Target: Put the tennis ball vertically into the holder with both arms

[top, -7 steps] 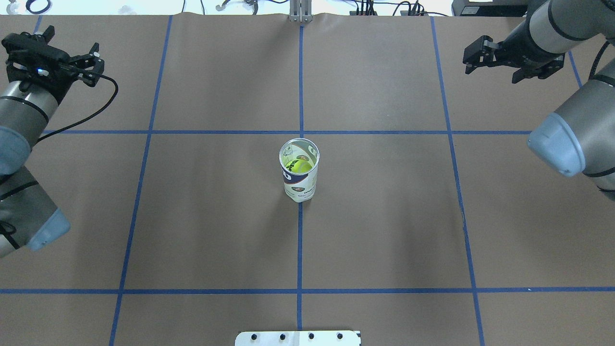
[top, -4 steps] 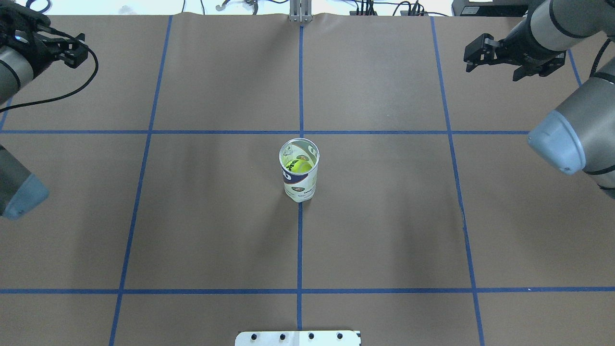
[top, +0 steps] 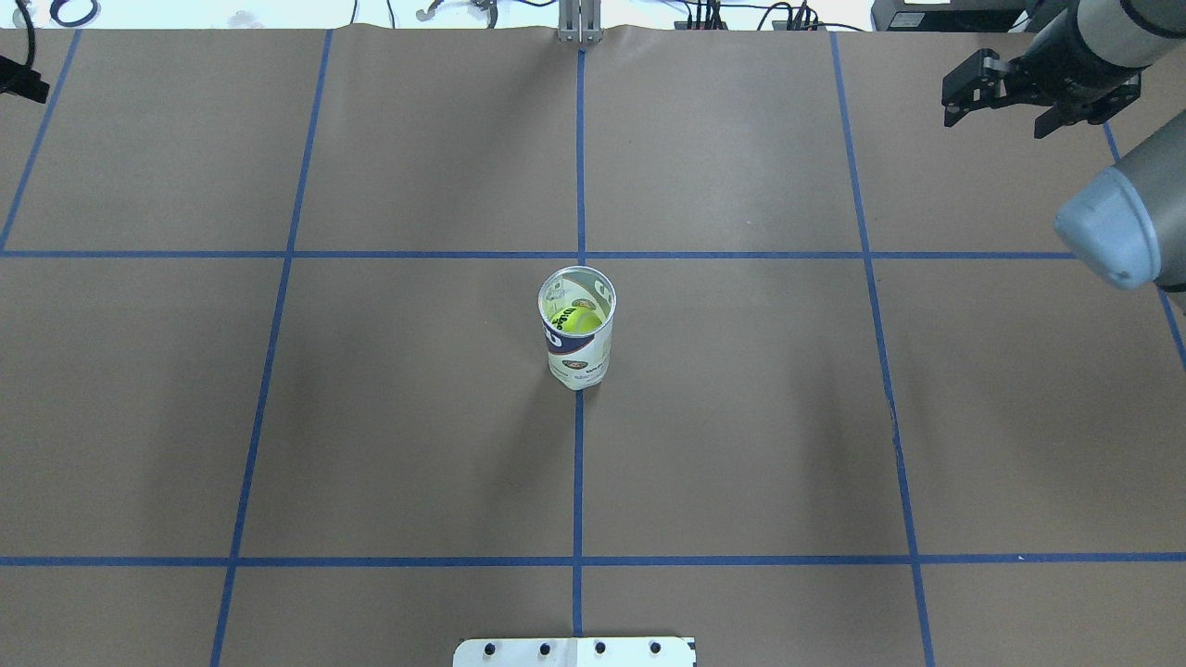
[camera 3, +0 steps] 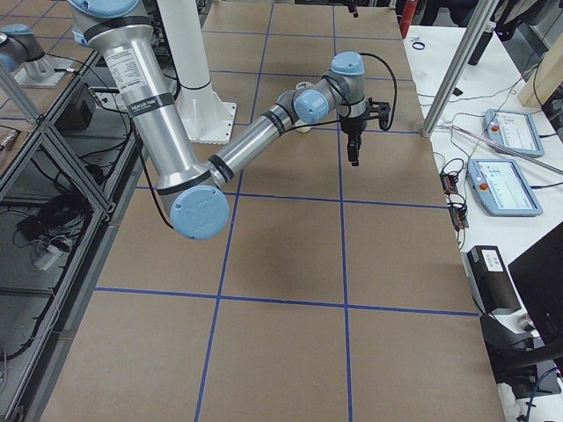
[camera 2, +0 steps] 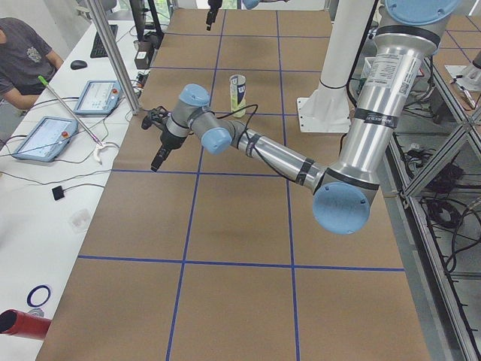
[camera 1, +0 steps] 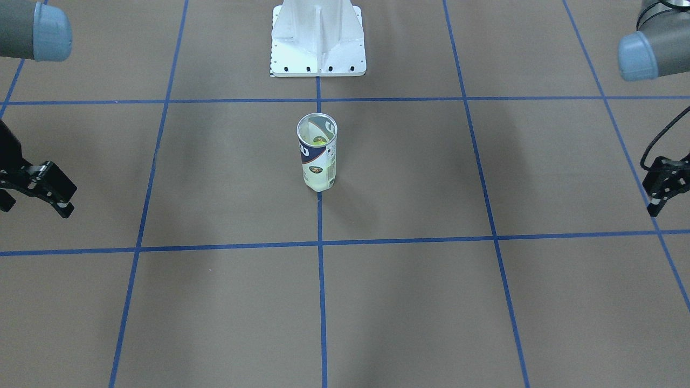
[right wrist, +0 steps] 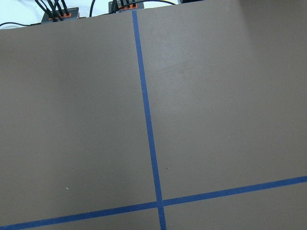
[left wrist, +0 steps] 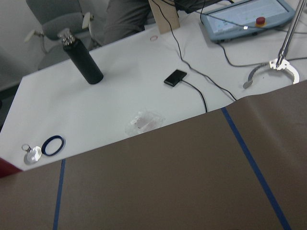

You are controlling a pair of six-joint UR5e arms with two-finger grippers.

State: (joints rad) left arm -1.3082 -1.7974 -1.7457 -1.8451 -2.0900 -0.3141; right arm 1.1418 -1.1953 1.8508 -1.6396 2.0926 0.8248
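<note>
Standing upright, "W"-labelled holder (top: pixel 576 345) with tennis ball (top: pixel 582 320) inside; left gripper (camera 1: pixel 650 186) and right gripper (top: pixel 994 123) jaws apart.

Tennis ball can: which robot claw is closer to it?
The right claw is nearer the can, though not by much. It hangs over the far right corner of the table. The left claw sits farther off, at the far left edge.

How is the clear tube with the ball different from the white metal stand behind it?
The clear plastic can is a slim, see-through cylinder holding a yellow-green tennis ball; the white metal pedestal is wider, opaque and flared below. The can stands mid-table; the pedestal at the robot's edge. Both sit on the same blue line.
</note>
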